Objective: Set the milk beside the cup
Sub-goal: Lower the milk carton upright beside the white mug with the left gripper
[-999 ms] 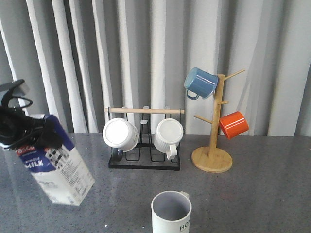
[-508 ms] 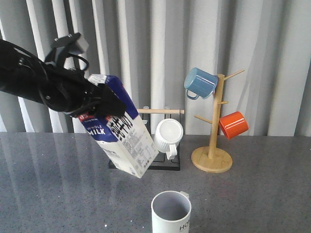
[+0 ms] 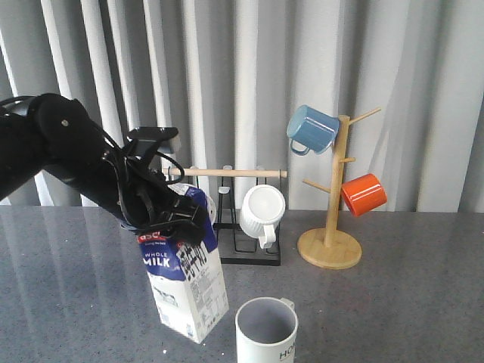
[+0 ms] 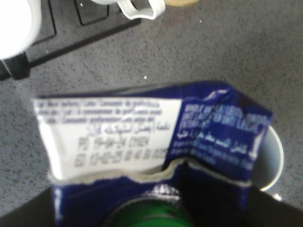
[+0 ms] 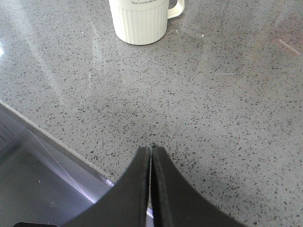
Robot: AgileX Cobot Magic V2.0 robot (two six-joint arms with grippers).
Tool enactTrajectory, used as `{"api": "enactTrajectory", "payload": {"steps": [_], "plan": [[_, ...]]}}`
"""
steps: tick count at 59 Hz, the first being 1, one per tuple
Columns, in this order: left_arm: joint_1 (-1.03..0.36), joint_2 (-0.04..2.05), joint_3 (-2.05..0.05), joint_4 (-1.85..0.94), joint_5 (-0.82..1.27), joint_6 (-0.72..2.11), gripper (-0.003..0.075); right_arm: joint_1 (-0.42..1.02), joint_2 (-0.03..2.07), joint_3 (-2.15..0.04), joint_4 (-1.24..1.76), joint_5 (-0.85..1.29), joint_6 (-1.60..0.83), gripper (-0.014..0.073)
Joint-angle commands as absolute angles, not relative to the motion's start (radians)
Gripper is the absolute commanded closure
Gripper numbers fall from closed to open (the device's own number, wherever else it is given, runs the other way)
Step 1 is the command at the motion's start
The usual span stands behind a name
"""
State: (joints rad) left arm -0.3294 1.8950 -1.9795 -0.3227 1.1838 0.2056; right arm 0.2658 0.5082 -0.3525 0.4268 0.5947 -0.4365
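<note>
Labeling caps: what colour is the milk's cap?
Green; the milk cap shows best in the left wrist view.

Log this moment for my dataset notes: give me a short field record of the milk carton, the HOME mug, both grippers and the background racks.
milk: blue-and-white Pascual whole milk carton, tilted, held at its top, just left of the mug
cup: off-white ribbed HOME mug, upright on the grey speckled table
left gripper: shut on the carton
right gripper: shut, holding nothing, over bare table
black wire rack: holds a white ribbed mug
wooden mug tree: carries a blue enamel mug and an orange enamel mug
</note>
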Motion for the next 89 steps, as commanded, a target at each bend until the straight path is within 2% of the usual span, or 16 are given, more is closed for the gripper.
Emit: {"api": "enactTrajectory", "payload": {"steps": [1,40,54,67,89], "plan": [[-0.345,1.883,-2.008,-0.348,1.202,0.187,0.0728,0.265,0.512,-0.38,0.444,0.544,-0.434,0.0597],[-0.372,1.932,-2.008,-0.347,1.251,0.189,0.0722,0.265,0.512,-0.38,0.444,0.544,-0.431,0.0597],[-0.372,1.932,-2.008,-0.357,1.251,0.188,0.0671,0.265,0.512,-0.38,0.444,0.544,-0.431,0.0597],[-0.372,1.926,-2.008,-0.361,1.251,0.187,0.0557,0.265,0.512,-0.38,0.444,0.544,-0.431,0.0597],[-0.372,1.919,-2.008,-0.414,1.251,0.166,0.0253,0.265,0.512,-0.38,0.444,0.543,-0.431,0.0597]]}}
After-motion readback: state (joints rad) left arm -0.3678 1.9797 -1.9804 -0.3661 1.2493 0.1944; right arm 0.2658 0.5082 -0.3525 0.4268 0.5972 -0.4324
